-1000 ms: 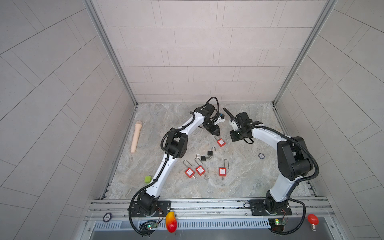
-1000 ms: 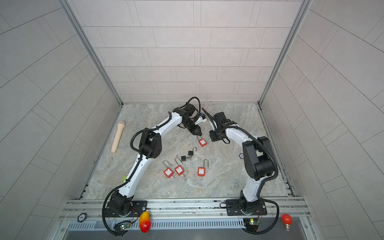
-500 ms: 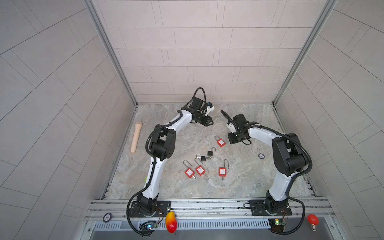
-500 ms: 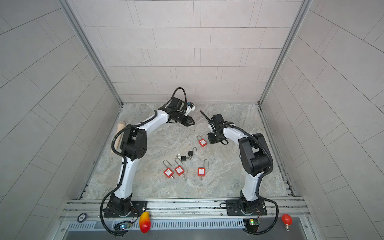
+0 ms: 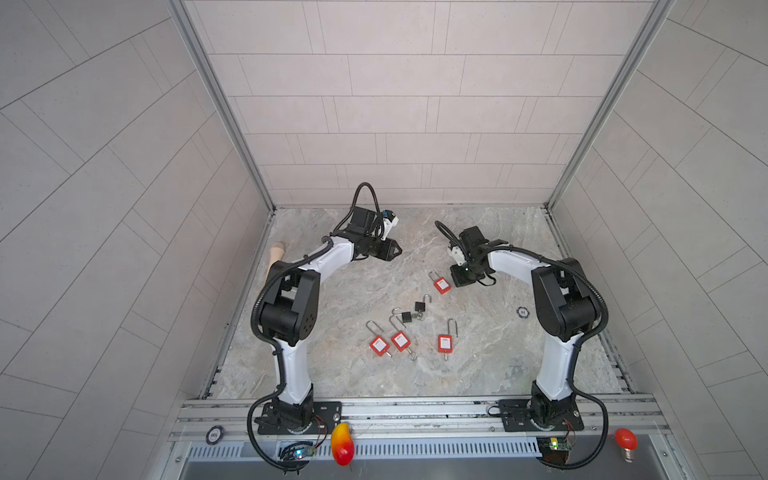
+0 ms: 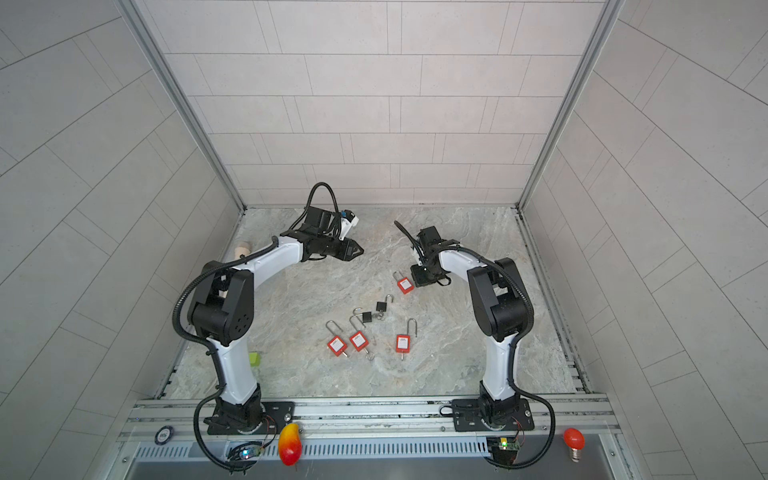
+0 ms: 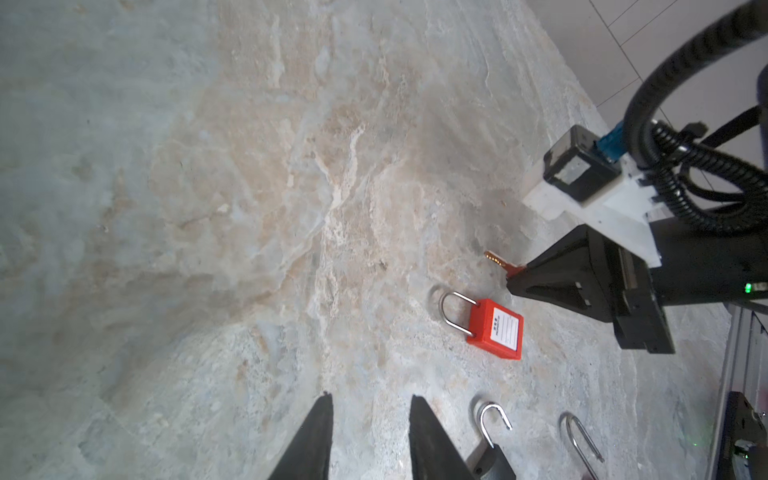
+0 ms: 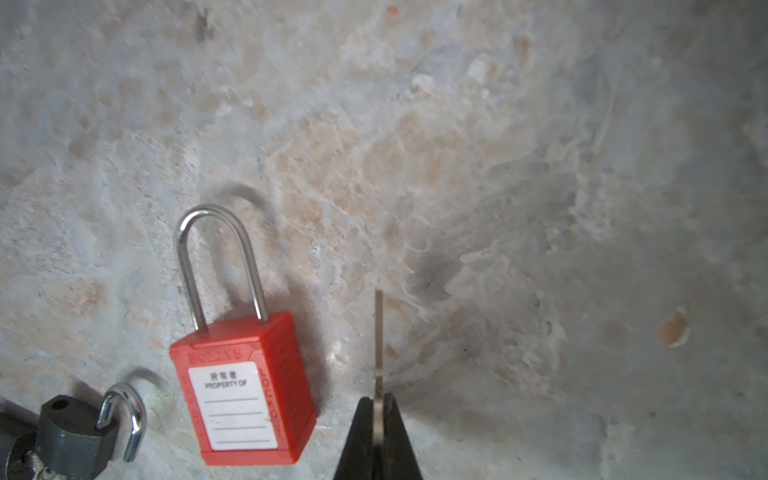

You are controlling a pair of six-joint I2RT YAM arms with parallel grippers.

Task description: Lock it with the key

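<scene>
Over the last second the left tool (image 5: pixel 395 250) has swung away from the red padlock (image 5: pixel 441 285) toward the back left of the worktop (image 5: pixel 478 374), while the padlock lies where it lay. The right tool (image 5: pixel 459 280) has dipped slightly closer to it.

In the left wrist view the two fingers (image 7: pixel 320 432) of the left tool (image 7: pixel 370 401) stand apart with only bare stone between them, so it holds nothing. The right tool (image 8: pixel 377 401) is clamped shut on the key (image 8: pixel 378 332). In the right wrist view the thin brass blade sticks out edge-on from between the closed fingertips. In the left wrist view the key (image 7: pixel 494 258) shows a red head pinched at the tip of the right tool (image 7: pixel 515 277), with the blade pointing away from it. The key is beside the padlock, not in it, and whether the blade touches the stone cannot be told.

The red padlock (image 8: pixel 245 386) lies flat with its label up, just beside the right tool, and both legs of its shackle sit in the body.

Nearer the front lie two black padlocks (image 5: pixel 407 318) with shackles swung open. In front of them is a loose row of three other red padlocks (image 5: pixel 401 340), each with a small stub at its base. A wooden peg (image 5: pixel 276 253) lies by the left edge, partly behind the left arm, and a round token (image 5: pixel 522 311) sits near the right arm
</scene>
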